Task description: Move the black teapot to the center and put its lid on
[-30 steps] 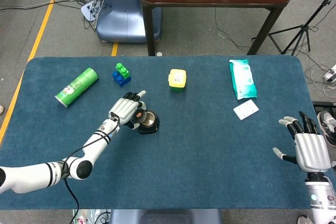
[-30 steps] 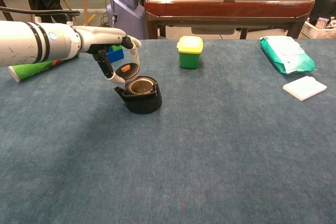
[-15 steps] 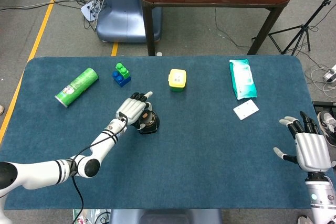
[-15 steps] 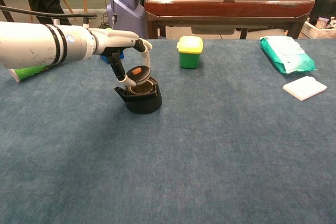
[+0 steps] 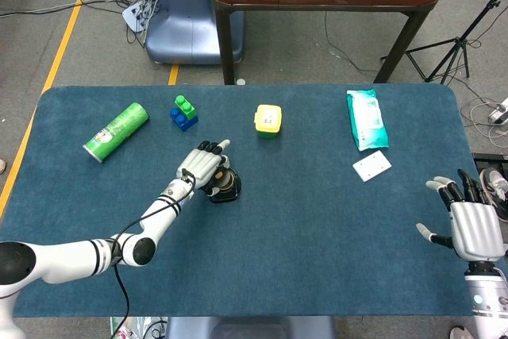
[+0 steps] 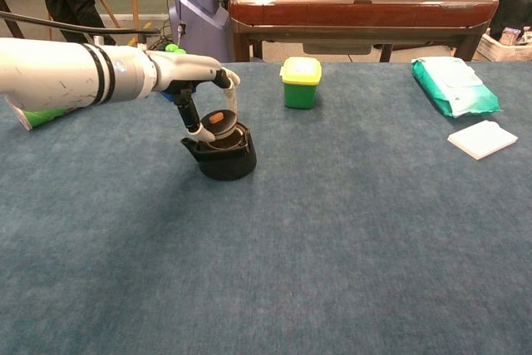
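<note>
The black teapot (image 6: 222, 158) stands on the blue table a little left of the middle, also seen as the black teapot (image 5: 226, 191) in the head view. Its dark lid (image 6: 219, 123), with an orange knob, sits tilted at the pot's mouth. My left hand (image 6: 199, 96) pinches the lid between thumb and a finger right over the opening; from above, my left hand (image 5: 203, 168) hides only the pot's left edge. My right hand (image 5: 471, 224) hovers at the table's right edge, fingers spread, holding nothing.
A yellow-lidded green box (image 6: 300, 81) stands behind the pot. A green can (image 5: 116, 131) and blue-green blocks (image 5: 183, 112) lie at the back left. A teal wipes pack (image 6: 454, 85) and a white pad (image 6: 481, 139) lie at the right.
My left hand has carried the lid rightward and down, from beside the pot's rim to its mouth. The right hand has barely shifted.
</note>
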Robot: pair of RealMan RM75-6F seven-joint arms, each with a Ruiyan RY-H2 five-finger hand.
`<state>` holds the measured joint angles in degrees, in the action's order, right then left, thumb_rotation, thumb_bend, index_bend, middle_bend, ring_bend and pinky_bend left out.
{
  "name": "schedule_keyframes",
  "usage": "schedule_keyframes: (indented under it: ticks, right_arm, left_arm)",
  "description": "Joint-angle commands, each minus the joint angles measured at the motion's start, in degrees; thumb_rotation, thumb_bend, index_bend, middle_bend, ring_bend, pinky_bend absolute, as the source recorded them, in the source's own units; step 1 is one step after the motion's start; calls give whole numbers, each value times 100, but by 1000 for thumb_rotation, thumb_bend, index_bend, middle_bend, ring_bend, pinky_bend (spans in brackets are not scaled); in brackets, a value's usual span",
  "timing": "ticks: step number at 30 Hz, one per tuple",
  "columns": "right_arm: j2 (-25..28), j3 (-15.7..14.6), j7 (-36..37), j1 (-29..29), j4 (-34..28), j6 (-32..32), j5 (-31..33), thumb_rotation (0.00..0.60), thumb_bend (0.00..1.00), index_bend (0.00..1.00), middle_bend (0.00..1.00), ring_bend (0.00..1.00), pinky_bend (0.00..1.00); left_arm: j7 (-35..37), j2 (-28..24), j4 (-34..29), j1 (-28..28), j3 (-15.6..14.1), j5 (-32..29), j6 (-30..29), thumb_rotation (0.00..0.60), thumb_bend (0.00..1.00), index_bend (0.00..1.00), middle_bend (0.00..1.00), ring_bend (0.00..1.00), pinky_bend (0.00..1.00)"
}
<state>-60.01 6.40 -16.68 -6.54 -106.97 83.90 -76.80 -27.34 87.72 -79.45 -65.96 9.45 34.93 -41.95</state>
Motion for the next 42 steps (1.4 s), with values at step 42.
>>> schedule_keyframes:
  ticks: [42]
  right_arm:
    - [251,-26,711,-185,198,-464,-237,600,115,272,240,40,103]
  left_arm:
    - [1570,-1830,-1789,2335,-428,1934,-2471,496,246,121,1,0,0]
